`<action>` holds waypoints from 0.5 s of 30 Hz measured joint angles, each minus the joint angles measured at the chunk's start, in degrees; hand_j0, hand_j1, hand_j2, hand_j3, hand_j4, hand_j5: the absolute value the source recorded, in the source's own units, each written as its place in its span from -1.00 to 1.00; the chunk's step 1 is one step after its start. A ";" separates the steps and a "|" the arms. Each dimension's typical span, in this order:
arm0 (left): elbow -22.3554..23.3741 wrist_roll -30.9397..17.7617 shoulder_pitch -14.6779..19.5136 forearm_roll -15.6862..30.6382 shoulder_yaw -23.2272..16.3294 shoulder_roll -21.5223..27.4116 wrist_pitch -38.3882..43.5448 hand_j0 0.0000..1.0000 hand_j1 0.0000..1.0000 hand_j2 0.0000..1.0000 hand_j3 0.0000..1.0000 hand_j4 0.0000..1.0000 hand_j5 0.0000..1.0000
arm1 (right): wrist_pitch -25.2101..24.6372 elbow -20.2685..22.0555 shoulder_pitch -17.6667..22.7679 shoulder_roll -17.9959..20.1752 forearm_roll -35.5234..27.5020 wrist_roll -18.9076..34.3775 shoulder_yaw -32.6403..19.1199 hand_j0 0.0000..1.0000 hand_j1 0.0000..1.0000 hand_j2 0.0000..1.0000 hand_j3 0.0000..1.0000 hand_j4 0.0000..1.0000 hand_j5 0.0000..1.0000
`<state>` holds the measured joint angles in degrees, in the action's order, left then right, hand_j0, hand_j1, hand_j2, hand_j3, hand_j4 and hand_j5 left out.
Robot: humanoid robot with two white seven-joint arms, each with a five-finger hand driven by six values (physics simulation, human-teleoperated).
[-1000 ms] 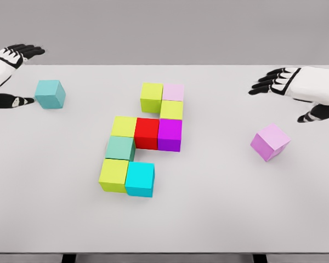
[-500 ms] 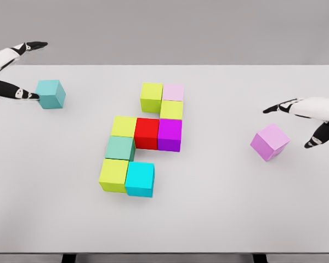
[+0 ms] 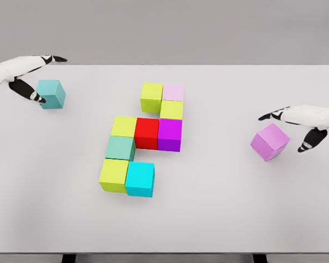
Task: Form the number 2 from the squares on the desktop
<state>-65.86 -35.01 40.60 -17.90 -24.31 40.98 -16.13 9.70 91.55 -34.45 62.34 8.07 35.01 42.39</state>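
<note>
Several cubes form a stepped figure in the middle of the white table: a lime cube and pale pink cube at the top, a lime cube under the pink one, then yellow-lime, red and magenta cubes in a row, a mint cube, and a lime and cyan pair at the bottom. A loose teal cube sits far left; my left hand spreads open around it, thumb at its left face. A loose lilac cube lies right, with my right hand open over its right side.
The table's far edge runs behind both hands and its front edge lies near the bottom of the view. Bare tabletop separates the central figure from each loose cube.
My left hand has moved right, its fingers now reaching over the teal cube. My right hand has dropped and shifted left toward the lilac cube. No cube has moved.
</note>
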 measured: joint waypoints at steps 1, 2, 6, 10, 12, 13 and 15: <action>1.33 0.00 0.26 -0.19 -0.84 -0.32 0.02 1.00 1.00 1.00 1.00 1.00 1.00 | 0.02 -0.06 -0.18 -0.27 0.50 0.00 0.21 1.00 1.00 1.00 1.00 1.00 1.00; 2.60 -0.01 0.79 -0.48 -1.48 -0.68 0.03 1.00 1.00 1.00 1.00 1.00 1.00 | 0.04 -0.13 -0.26 -0.54 0.94 0.00 0.41 1.00 1.00 1.00 1.00 1.00 1.00; 8.27 0.00 4.57 -1.80 -4.18 -2.95 0.14 1.00 1.00 1.00 1.00 1.00 1.00 | 0.07 -0.28 -0.70 -1.76 2.97 0.00 1.35 1.00 1.00 1.00 1.00 1.00 1.00; 12.10 -0.01 5.01 -3.65 -5.52 -4.80 0.53 1.00 1.00 1.00 1.00 1.00 1.00 | 0.13 -0.32 -0.70 -2.16 3.78 0.00 2.05 1.00 1.00 1.00 1.00 1.00 1.00; 12.78 -0.01 5.01 -4.54 -5.77 -5.59 2.02 1.00 1.00 1.00 1.00 1.00 1.00 | 0.14 -0.38 -1.23 -2.56 4.22 0.00 2.81 1.00 1.00 1.00 1.00 1.00 1.00; 12.98 -0.01 5.10 -4.87 -5.83 -5.90 2.66 1.00 1.00 1.00 1.00 1.00 1.00 | 0.15 -0.66 -1.32 -2.88 4.55 0.00 3.23 1.00 1.00 1.00 1.00 1.00 1.00; 13.23 -0.01 5.10 -5.30 -5.91 -6.24 3.46 1.00 1.00 1.00 1.00 1.00 1.00 | 0.17 -1.40 -1.67 -3.53 5.00 0.00 3.77 1.00 1.00 1.00 1.00 1.00 1.00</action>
<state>-52.63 -35.02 45.70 -23.20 -30.21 34.74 -12.67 9.87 90.15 -36.12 58.80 13.07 35.01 46.16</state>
